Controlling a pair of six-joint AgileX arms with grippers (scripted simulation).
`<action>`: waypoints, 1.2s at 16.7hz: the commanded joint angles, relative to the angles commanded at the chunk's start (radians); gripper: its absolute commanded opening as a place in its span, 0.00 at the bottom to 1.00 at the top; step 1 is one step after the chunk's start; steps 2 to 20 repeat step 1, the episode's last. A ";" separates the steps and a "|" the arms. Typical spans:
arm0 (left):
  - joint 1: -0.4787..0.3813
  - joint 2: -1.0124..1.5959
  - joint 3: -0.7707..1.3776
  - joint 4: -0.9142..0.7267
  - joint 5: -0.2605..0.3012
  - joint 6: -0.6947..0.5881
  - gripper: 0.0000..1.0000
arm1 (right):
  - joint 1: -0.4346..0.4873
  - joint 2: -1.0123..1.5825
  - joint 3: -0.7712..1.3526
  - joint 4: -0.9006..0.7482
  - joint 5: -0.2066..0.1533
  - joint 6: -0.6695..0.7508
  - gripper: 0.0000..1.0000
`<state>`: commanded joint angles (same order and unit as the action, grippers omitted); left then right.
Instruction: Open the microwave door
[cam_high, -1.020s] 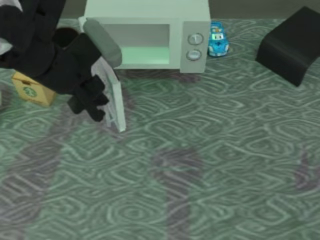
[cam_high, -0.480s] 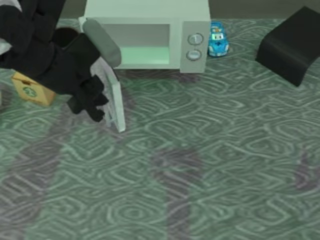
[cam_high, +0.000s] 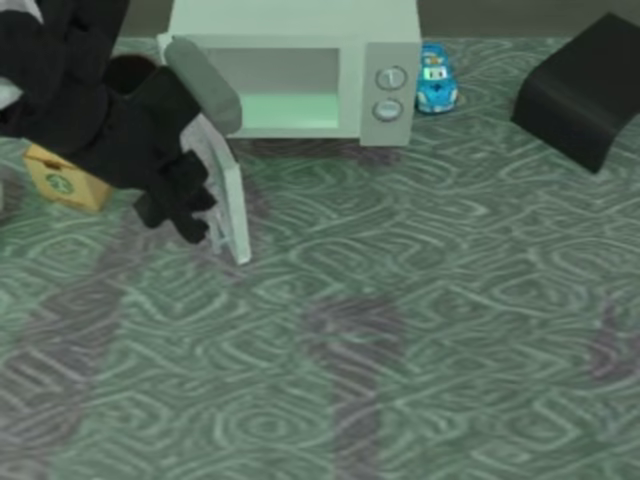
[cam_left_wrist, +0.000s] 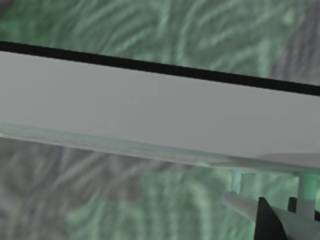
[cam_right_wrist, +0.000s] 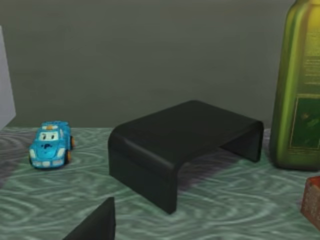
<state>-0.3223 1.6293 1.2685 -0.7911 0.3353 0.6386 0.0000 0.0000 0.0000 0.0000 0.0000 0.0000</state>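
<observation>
Left tool (cam_high: 190, 215), black, sits at the outer edge of the microwave door (cam_high: 228, 200), by the slim handle; whether its fingers grip the handle cannot be told. Door stands swung out toward the front of the bench (cam_high: 400, 350), exposing the pale green interior of the microwave (cam_high: 300, 30) at the rear left of centre. To the right lie a blue toy car (cam_high: 435, 78) and a black angular box (cam_high: 580, 90); the right tool is out of sight.

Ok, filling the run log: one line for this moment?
microwave door: swung open | left hand: at door's handle edge | right arm: out of view
</observation>
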 joint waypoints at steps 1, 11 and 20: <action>0.000 0.000 0.000 0.000 0.000 0.000 0.00 | 0.000 0.000 0.000 0.000 0.000 0.000 1.00; 0.000 0.000 0.000 0.000 0.000 0.000 0.00 | 0.000 0.000 0.000 0.000 0.000 0.000 1.00; 0.000 0.000 0.000 0.000 0.000 0.000 0.00 | 0.000 0.000 0.000 0.000 0.000 0.000 1.00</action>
